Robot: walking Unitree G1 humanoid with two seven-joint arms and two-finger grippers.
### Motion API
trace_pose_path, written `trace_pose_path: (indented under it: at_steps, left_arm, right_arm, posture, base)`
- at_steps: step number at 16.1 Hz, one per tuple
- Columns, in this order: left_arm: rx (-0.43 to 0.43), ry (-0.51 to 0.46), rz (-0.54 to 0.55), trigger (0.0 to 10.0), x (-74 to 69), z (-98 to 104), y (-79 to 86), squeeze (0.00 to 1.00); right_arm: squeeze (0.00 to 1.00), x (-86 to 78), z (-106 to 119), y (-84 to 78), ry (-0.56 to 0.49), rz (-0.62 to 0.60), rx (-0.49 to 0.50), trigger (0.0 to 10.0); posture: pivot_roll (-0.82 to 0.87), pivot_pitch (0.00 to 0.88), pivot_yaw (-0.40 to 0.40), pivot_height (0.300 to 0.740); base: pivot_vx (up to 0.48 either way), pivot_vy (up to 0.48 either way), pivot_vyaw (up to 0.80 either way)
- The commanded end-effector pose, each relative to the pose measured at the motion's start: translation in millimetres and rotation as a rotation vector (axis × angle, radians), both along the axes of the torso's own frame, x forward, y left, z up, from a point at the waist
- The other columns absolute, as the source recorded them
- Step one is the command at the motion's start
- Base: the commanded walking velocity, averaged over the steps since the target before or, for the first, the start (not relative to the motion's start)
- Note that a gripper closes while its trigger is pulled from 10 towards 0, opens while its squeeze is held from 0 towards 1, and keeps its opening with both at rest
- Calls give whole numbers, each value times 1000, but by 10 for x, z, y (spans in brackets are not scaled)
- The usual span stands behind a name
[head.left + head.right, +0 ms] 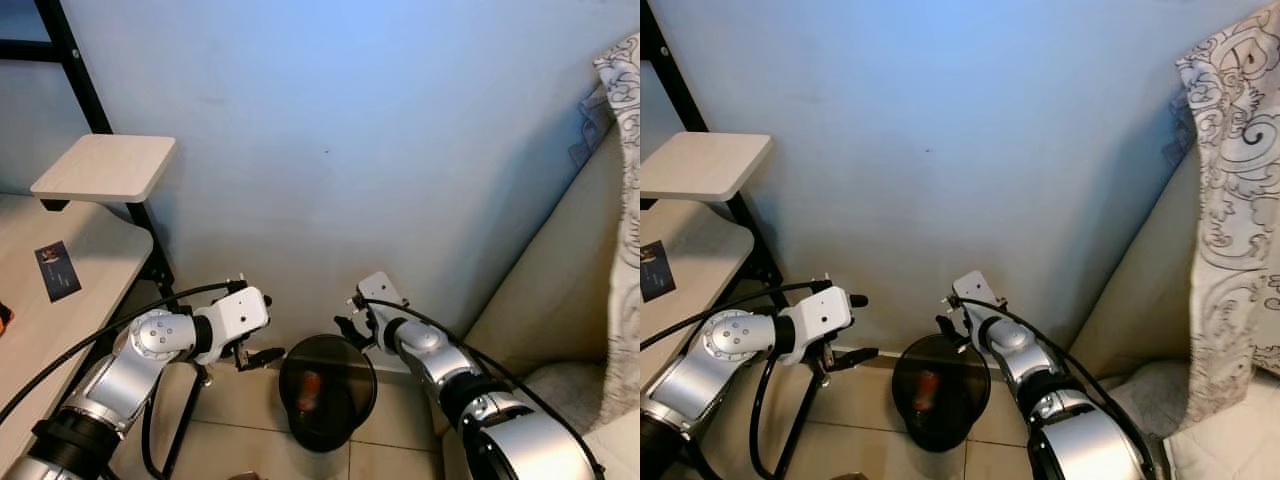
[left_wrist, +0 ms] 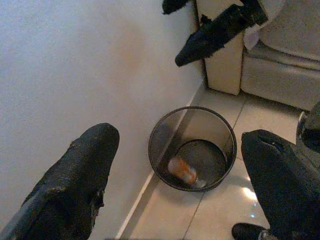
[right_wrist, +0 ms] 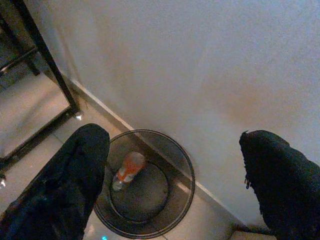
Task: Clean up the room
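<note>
Both claws spread open, left claw (image 1: 262,357) and right claw (image 1: 352,325) above wire bin (image 1: 327,392), apparently an orange bottle (image 2: 182,170) inside.

Orange bottle (image 2: 182,171) in the bin (image 2: 165,134), blurred, label unreadable

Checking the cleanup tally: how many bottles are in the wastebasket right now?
1. An orange bottle lies on the bottom of the black mesh wastebasket by the wall. The mesh and shadow could hide something smaller.
</note>
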State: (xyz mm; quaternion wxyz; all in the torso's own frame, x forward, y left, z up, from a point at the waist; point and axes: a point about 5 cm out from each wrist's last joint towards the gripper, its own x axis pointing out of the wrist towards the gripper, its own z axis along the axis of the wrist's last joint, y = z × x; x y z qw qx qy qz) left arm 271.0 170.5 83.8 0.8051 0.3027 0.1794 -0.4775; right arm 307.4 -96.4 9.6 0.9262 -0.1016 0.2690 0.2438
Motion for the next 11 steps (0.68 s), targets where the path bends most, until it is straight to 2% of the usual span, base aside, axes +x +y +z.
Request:
trace_pose_path:
  at_steps: [1, 2, 3, 4, 5, 6, 7, 9, 11]
  left_arm:
    - [-17, -7, 29, 10000, -13, 8, 1, 86]
    - [-45, -13, 76, 10000, -23, -1, -16, 86]
    - [-104, -24, 122, 10000, -24, 16, -58, 86]
    - [-135, -33, 153, 10000, -16, 32, -80, 82]
    - [-192, -55, 223, 10000, 4, 59, -122, 82]
    - [-235, -73, 317, 10000, 32, 69, -148, 82]
    - [-268, -96, 383, 10000, 46, 77, -169, 82]
    - [-307, -146, 518, 10000, 60, 110, -165, 86]
    - [-313, -165, 590, 10000, 35, 143, -97, 86]
  right_arm:
    - [1000, 23, 37, -111, -38, -58, 66, 10000]
    - [1000, 46, 97, -199, -101, -112, 116, 10000]
    - [1000, 47, 123, -308, -118, -213, 164, 10000]
    - [1000, 35, 136, -352, -129, -250, 194, 10000]
    - [1000, -16, 187, -406, -166, -284, 266, 10000]
    - [1000, -72, 253, -436, -217, -285, 283, 10000]
    - [1000, -99, 313, -455, -253, -317, 311, 10000]
    - [1000, -127, 439, -472, -318, -384, 384, 10000]
    - [1000, -223, 571, -392, -328, -325, 432, 10000]
  posture:
    - [25, 0, -35, 740]
    - [22, 0, -31, 740]
    - [5, 0, -17, 740]
    - [-14, 0, -2, 740]
    - [-39, 0, 21, 740]
    - [-47, 0, 29, 740]
    - [-64, 0, 56, 740]
    - [-57, 0, 58, 740]
    - [-59, 0, 62, 740]
  base:
    - [0, 0, 0]
    - [0, 0, 0]
    - [0, 0, 0]
    - [0, 0, 0]
    - [0, 0, -800]
    - [0, 0, -800]
    - [0, 0, -800]
    - [0, 0, -800]
    - [0, 0, -800]
